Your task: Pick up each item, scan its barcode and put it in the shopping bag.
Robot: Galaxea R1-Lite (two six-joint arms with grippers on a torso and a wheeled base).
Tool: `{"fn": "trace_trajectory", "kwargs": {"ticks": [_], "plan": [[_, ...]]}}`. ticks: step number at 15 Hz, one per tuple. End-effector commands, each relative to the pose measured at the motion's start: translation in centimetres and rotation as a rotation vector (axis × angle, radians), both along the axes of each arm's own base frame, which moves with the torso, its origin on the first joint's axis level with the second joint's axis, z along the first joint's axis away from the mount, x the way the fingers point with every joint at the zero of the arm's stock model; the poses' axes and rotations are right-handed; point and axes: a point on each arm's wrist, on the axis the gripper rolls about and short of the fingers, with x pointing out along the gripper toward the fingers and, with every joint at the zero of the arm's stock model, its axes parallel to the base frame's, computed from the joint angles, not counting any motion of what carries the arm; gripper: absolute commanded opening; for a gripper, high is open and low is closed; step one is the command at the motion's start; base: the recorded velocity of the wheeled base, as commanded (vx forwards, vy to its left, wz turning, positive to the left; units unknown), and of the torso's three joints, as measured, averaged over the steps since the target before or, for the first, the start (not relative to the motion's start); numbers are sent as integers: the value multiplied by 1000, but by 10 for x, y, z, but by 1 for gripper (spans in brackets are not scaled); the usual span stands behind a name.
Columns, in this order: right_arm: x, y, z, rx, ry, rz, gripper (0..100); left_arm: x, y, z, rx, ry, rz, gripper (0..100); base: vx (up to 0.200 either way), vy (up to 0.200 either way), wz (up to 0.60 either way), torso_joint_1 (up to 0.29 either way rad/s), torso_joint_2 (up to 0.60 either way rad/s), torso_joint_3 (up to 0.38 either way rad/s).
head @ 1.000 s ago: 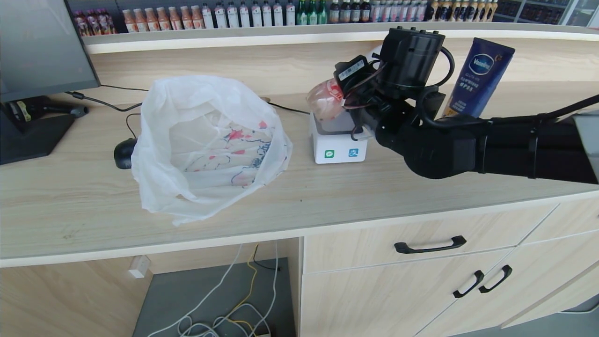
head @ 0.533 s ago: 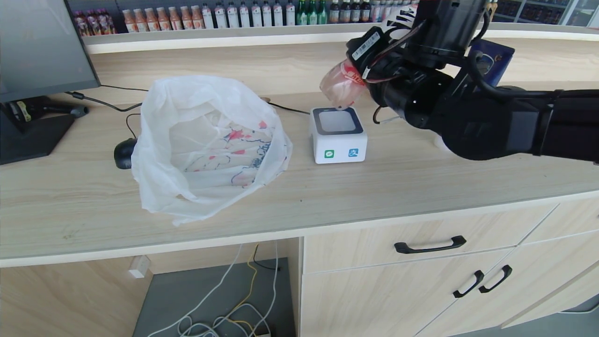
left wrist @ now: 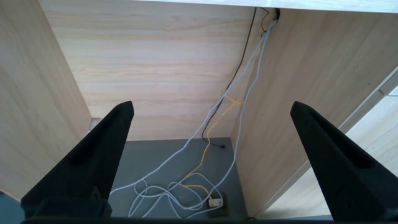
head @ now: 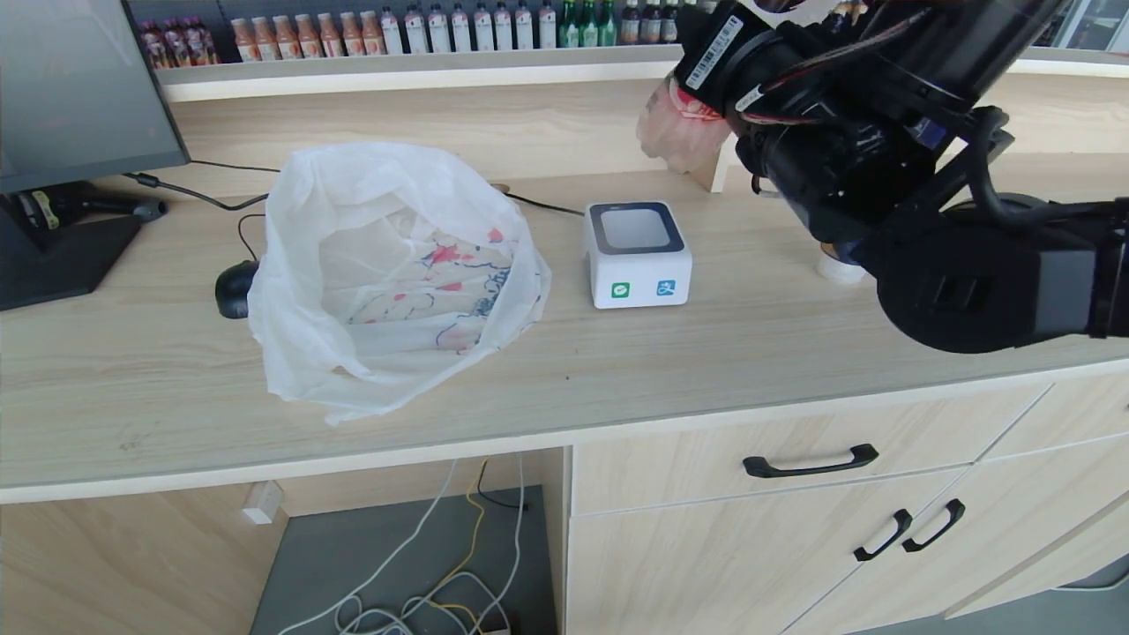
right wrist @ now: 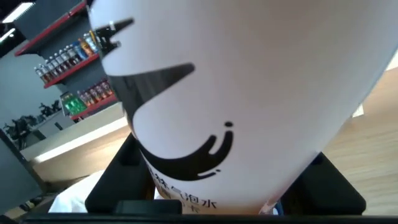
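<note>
Head view: right pincer (head: 708,99) clamps the bottle (head: 670,134), long axis tilted, free end pointing down-left.

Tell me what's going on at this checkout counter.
The right gripper is shut on a pinkish bottle, held up in the air, clear of the white scanner on the wooden counter. The open shopping bag sits on the counter to the scanner's left, and the bottle is not in it yet. The left gripper hangs open below the counter, above loose cables.
</note>
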Motion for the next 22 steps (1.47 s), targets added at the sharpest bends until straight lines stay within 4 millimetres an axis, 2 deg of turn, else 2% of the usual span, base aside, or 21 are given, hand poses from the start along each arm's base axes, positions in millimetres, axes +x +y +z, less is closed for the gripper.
{"fn": "trace_trajectory", "kwargs": {"ticks": [1, 4, 7, 12, 14, 22], "plan": [[-8, -4, -28, -145, -54, -4, 0, 0, 0, 0, 0, 0, 0, 100, 0, 0, 0, 0, 0, 0], [-17, -6, -46, -324, -215, 88, 0, 0, 0, 0, 0, 0, 0, 100, 0, 0, 0, 0, 0, 0], [-25, -11, -51, -363, -275, 96, 0, 0, 0, 0, 0, 1, 0, 100, 0, 0, 0, 0, 0, 0], [-25, -10, -47, -357, -310, 86, 0, 0, 0, 0, 0, 1, 0, 100, 0, 0, 0, 0, 0, 0], [-20, -6, -41, -337, -331, 74, 0, 0, 0, 0, 0, 1, 0, 100, 0, 0, 0, 0, 0, 0], [-18, -5, -39, -319, -336, 59, 0, 0, 0, 0, 0, 3, 1, 100, 0, 200, 0, 1, 5, 4]]}}
